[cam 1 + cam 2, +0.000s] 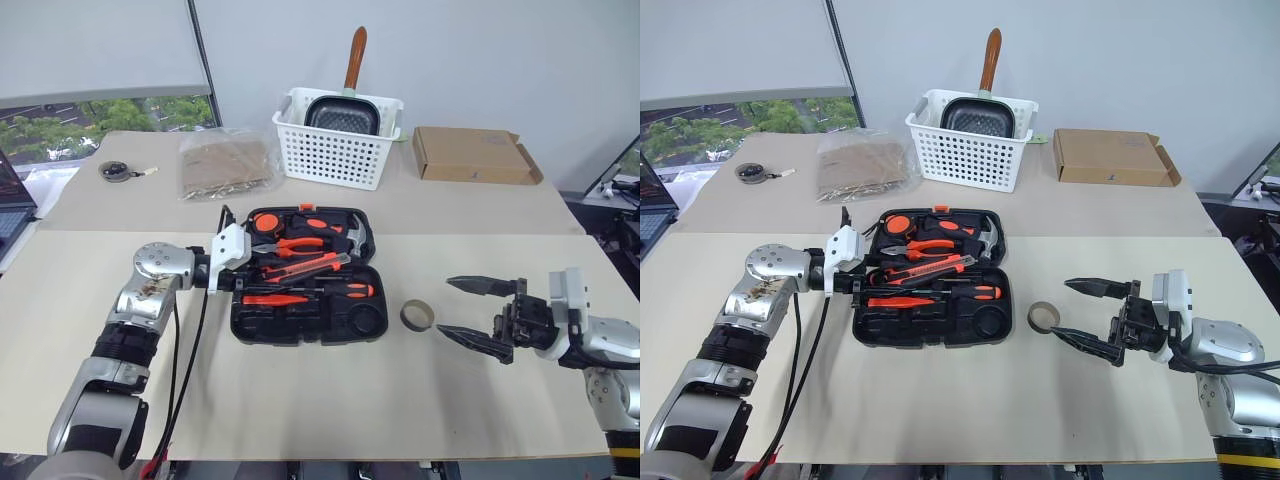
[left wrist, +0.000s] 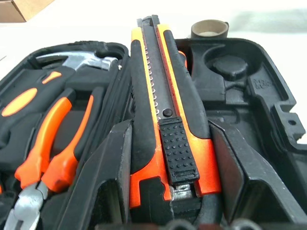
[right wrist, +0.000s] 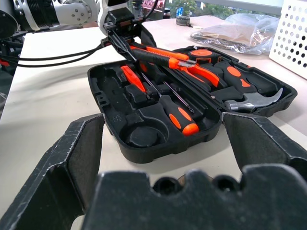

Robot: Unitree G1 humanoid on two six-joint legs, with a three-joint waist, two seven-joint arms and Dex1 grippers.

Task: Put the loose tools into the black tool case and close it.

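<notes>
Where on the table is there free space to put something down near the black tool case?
Bare tabletop lies on the near side of the black tool case, across to the open right gripper. Right of the case a tape roll stands. Its left side is crowded by the left gripper, shut on the utility knife.

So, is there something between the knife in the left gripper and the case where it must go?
Nothing visible. The left gripper holds the utility knife directly over the open black tool case, above tools already lying inside.
</notes>
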